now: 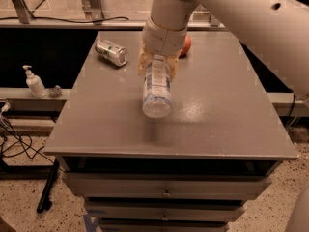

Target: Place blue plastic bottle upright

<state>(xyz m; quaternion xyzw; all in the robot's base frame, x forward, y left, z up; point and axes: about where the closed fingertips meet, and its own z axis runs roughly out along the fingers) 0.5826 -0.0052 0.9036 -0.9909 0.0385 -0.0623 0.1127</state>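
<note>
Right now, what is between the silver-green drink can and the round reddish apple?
The robot's white arm and gripper, clamped on the clear ribbed plastic bottle, hang between them above the grey table, seen in the camera view.

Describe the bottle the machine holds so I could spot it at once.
Over the grey table, a big white arm reaches down at the middle. Its pincer is shut on the blue plastic bottle, held tilted above the table, base toward the camera. It is clear and ribbed, unlike the metal can lying back left and the apple behind the arm.
</note>
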